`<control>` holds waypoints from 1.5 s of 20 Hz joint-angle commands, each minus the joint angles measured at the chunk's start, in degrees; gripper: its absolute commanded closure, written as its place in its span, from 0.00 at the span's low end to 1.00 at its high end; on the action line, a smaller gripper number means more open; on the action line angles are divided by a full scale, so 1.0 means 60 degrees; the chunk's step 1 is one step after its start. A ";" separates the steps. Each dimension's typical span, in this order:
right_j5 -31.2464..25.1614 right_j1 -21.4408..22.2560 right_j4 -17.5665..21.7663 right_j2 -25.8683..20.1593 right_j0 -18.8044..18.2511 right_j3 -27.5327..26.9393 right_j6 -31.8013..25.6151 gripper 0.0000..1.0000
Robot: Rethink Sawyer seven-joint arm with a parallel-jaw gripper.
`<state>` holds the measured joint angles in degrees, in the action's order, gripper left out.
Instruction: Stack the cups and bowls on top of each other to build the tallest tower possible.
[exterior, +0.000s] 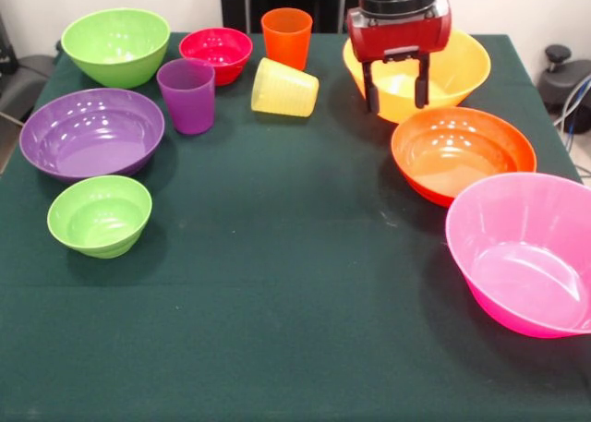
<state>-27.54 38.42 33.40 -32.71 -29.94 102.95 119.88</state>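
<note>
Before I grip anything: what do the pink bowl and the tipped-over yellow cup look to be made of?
Pink bowl: looks like glossy, slightly translucent plastic, with bright highlights across its inside and a thin rim. Yellow cup, lying on its side: probably thin translucent plastic, faintly ribbed down its wall, duller than the bowl. Both are likely light and smooth.

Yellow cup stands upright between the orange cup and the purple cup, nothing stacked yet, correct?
Not quite. In the front view the yellow cup lies tipped on its side, not upright. It does sit between the orange cup and purple cup, and nothing is stacked.
</note>
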 commanded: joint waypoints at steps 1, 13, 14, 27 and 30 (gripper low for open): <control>-0.1376 -0.0145 0.0714 -0.0547 0.0277 -0.0594 -0.2458 0.00; -0.1499 -0.1652 0.0860 -0.0004 0.0770 -0.2558 -0.1864 0.00; -0.1535 -0.1710 0.0812 0.0013 0.0783 -0.2634 -0.1834 0.00; -0.2031 -0.3252 0.0374 -0.0408 0.1337 -0.4814 -0.2263 0.00; -0.2323 -0.3351 0.0347 -0.0434 0.1405 -0.5205 -0.2443 0.00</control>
<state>-33.71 23.11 33.57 -33.56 -23.31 80.90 119.45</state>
